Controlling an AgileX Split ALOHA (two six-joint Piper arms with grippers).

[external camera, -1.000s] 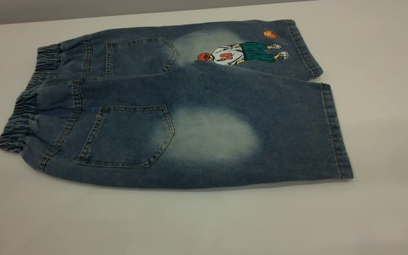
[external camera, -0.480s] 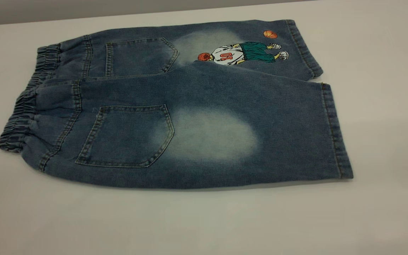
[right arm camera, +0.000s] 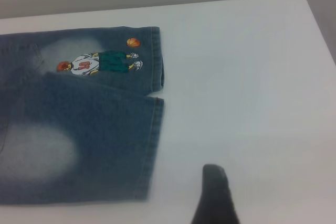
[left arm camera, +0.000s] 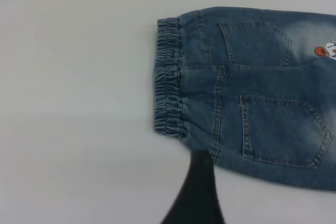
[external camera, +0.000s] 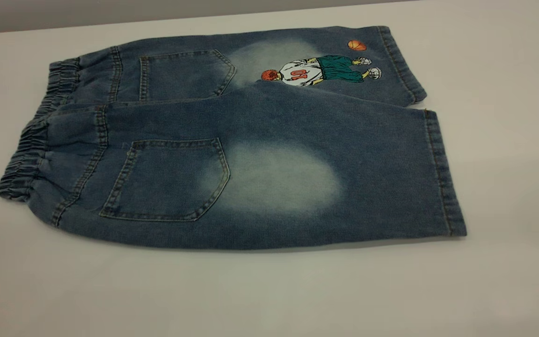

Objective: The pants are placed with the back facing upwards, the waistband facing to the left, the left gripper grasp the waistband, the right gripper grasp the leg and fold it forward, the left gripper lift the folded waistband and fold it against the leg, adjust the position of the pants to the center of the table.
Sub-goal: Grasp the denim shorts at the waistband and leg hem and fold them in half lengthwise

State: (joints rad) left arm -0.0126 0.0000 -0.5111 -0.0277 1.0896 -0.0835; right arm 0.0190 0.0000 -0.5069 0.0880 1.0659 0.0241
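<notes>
Pants [external camera: 251, 140] flat on table [external camera: 269, 290]

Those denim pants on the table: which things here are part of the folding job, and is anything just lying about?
Part of the job:
pants
waistband
plain leg
table
left end effector, near the waistband
right end effector, past the leg hems, over bare table

Just lying about:
nothing visible; the rest is bare tabletop

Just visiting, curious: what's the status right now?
Left gripper off the cloth near the waistband; right gripper over bare table beside the leg. Pants flat, unfolded. Nothing blocking.
</notes>
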